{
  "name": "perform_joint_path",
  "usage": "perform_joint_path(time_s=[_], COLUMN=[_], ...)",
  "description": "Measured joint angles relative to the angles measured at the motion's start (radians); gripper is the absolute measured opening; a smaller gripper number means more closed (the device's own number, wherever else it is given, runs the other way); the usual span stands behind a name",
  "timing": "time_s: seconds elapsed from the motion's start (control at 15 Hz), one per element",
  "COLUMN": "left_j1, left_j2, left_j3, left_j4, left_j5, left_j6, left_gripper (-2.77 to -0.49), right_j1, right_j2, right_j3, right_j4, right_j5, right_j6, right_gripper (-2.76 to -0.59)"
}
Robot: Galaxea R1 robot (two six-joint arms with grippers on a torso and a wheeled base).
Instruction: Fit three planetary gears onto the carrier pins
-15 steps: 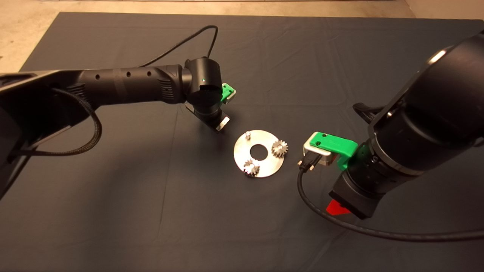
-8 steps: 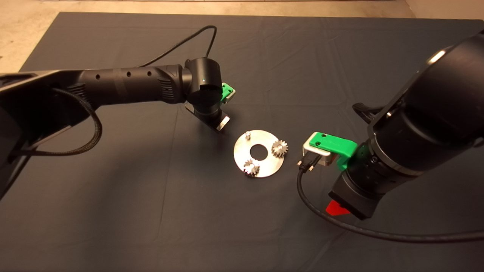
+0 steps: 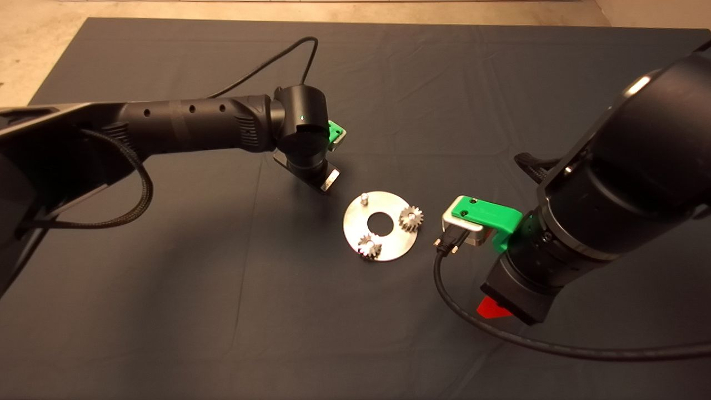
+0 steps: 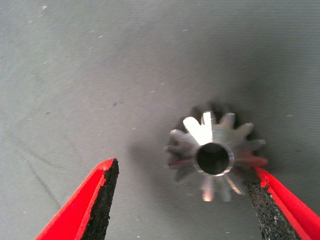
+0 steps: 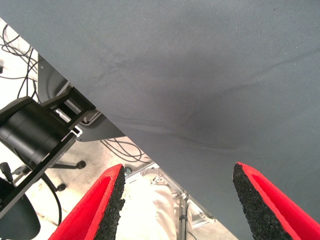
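The silver disc (image 3: 355, 230) lies mid-mat with the carrier pins on it. Two planetary gears (image 3: 411, 218) (image 3: 369, 246) sit on pins, and one pin (image 3: 364, 198) stands bare. My left gripper (image 3: 314, 172) hovers up-left of the disc, its fingers hidden under the wrist in the head view. In the left wrist view the left gripper (image 4: 184, 167) is open around a third gear (image 4: 212, 157) lying flat on the mat. One pad (image 4: 260, 200) is right at the gear's teeth, the other (image 4: 102, 200) well apart. The right gripper (image 5: 177, 170) is open and empty, to the right of the disc.
The right wrist view looks past the mat's edge (image 5: 115, 125) to the floor, with cables (image 5: 17, 55), a black stand (image 5: 35, 135) and a person's leg (image 5: 152, 207). A red finger (image 3: 494, 307) of the right gripper shows in the head view. A black cable (image 3: 461, 311) loops over the mat.
Both arms have shifted only slightly; the left wrist edged a little to the right. The disc and its two gears have not moved.
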Motion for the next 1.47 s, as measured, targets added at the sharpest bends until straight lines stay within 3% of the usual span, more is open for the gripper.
perform_joint_path(time_s=[0.33, 0.87, 1.07, 1.47], left_j1=[0.0, 0.0, 0.0, -0.001], left_j2=[0.024, 0.025, 0.019, 0.016], left_j3=[0.001, 0.001, 0.0, 0.0], left_j4=[-0.007, -0.012, -0.012, -0.013], left_j5=[-0.002, -0.001, -0.021, -0.038], left_j6=[-0.001, -0.001, -0.004, -0.008], left_gripper=[-1.51, -1.51, -1.51, -1.59], right_j1=[0.0, 0.0, 0.0, 0.0], right_j2=[0.0, 0.001, 0.003, 0.022], right_j3=[0.0, 0.0, 0.0, 0.0], right_j4=[0.0, 0.0, 0.0, 0.0], right_j5=[0.0, 0.0, 0.0, 0.0], right_j6=[0.0, 0.0, 0.0, 0.0], right_gripper=[-1.76, -1.76, -1.76, -1.76])
